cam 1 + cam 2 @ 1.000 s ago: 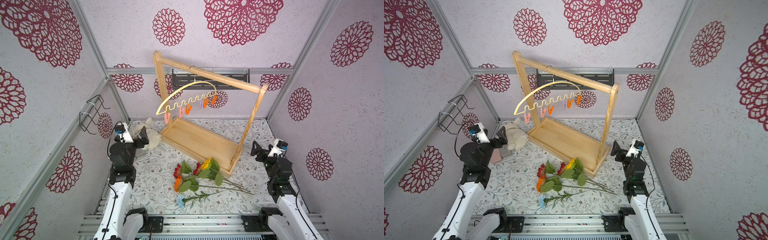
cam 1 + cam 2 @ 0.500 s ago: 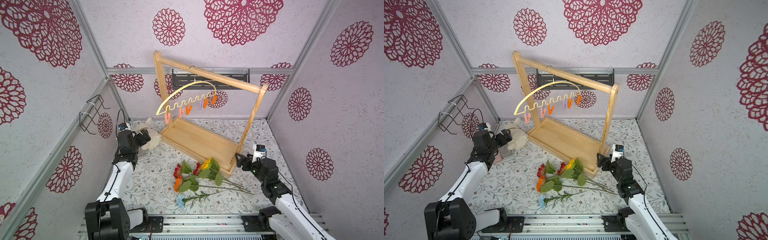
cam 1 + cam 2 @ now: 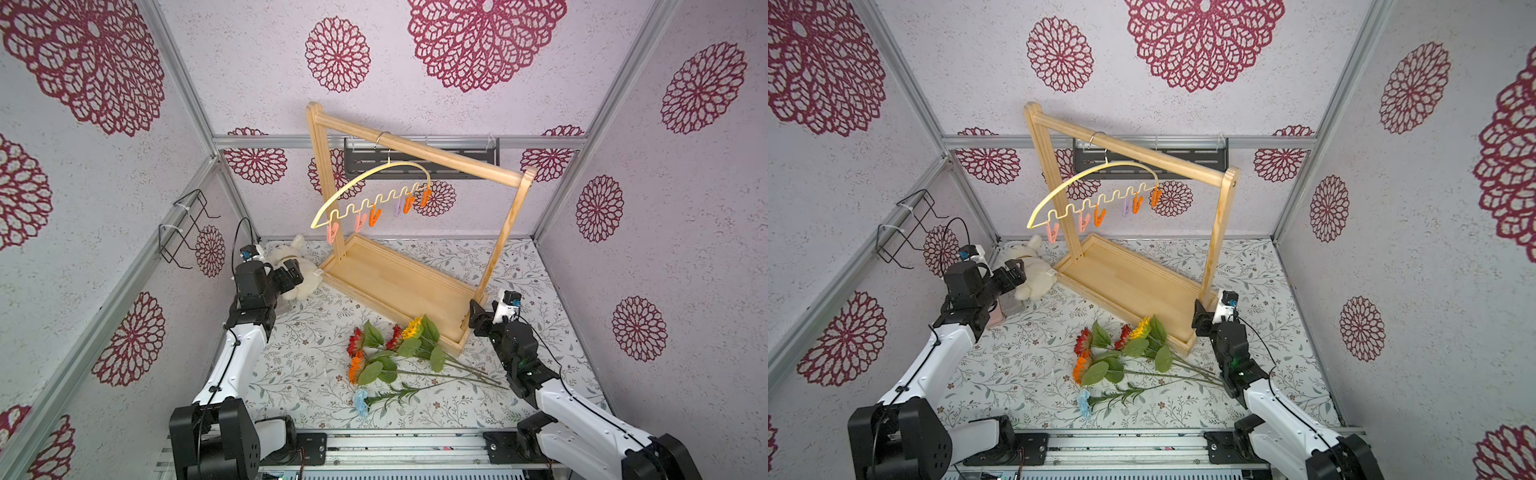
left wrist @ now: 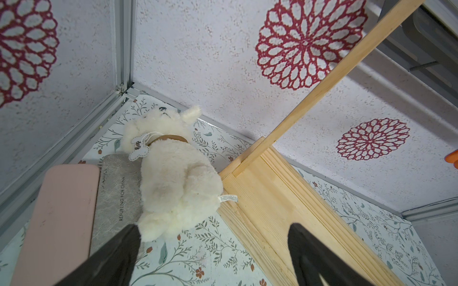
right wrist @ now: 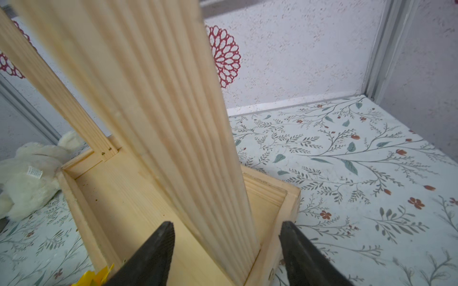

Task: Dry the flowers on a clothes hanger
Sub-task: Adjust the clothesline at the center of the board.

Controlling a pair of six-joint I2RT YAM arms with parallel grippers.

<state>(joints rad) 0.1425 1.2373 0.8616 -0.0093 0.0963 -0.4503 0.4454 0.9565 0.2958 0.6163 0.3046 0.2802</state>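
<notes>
Right gripper (image 5: 226, 224) has advanced astride the rack post (image 5: 161, 111)

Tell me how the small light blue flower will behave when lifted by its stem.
The light blue flower probably weighs little: thin stem, small head. Lifted near the stem's end, it would likely sag, since the stem is long and slender. It should not roll; its leaves lie flat on the table.
</notes>
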